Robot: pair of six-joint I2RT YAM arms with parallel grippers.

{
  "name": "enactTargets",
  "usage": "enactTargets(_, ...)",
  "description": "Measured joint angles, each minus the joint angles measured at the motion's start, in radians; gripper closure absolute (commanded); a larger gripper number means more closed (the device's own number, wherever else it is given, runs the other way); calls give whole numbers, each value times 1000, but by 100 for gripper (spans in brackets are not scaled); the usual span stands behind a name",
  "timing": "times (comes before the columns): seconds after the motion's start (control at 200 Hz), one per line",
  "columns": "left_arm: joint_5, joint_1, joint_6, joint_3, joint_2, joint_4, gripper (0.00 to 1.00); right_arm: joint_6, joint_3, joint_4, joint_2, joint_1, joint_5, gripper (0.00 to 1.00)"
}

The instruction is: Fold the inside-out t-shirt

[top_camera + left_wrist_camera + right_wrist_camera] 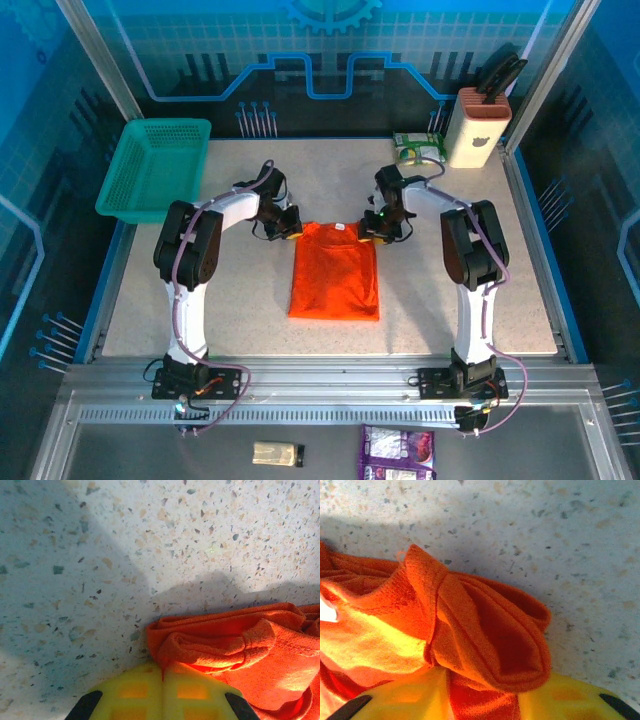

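Inside-out t-shirt (334, 275) sat dead centre on the table (250, 290), already a narrow oblong, its long axis running from the arms' bases straight out to the far side. And both arms were on that far short edge! The left tool (288, 225) was at the far-left corner, the right tool (375, 228) at the far-right corner, each about as near to the cloth as the other.

From the right wrist, the right tool (480, 700) was still part open around the shirt: a thick roll of orange cloth ran down between its yellow pads. From the left wrist, the left tool (162, 685) was closed, pads meeting along one seam, with the shirt's rumpled corner bunched right against its tips. Whether a thin layer was caught in there, I could not tell.

So everything turned on that axis: my read was that the far edge had to come back toward the bases, over the near hem. The speckled top looked flat and hard, with bare surface all round the shirt. The teal basket (150, 170) lay well apart at the far left.
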Motion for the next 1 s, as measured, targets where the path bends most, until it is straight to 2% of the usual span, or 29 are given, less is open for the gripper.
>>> enactTargets(0.17, 0, 0, 0, 0, 0, 0, 100, 4, 25, -37, 5, 29, 89, 58)
enactTargets(0.29, 0, 0, 0, 0, 0, 0, 100, 12, 28, -39, 13, 35, 96, 61)
enactTargets(0.52, 0, 0, 0, -2, -1, 1, 99, 39, 24, -18, 19, 34, 76, 81)
enactTargets(0.57, -2, 0, 0, -4, -3, 0, 94, 46, 18, -7, 19, 33, 65, 85)
enactTargets(0.62, -8, 0, 3, -7, -7, -1, 86, 47, 14, 0, 19, 30, 57, 89)
enactTargets(0.695, -23, -1, 9, -13, -14, -12, 70, 50, 13, 8, 19, 23, 39, 91)
enactTargets(0.745, -24, -2, 20, -13, -19, -15, 64, 49, 10, 11, 19, 20, 31, 91)
enactTargets(0.891, -54, -17, 24, -13, -35, -50, 58, 48, 5, 19, 18, 12, 11, 91)
enactTargets(0.996, -76, -29, 24, -6, -35, -58, 58, 48, 3, 22, 18, 10, 8, 90)
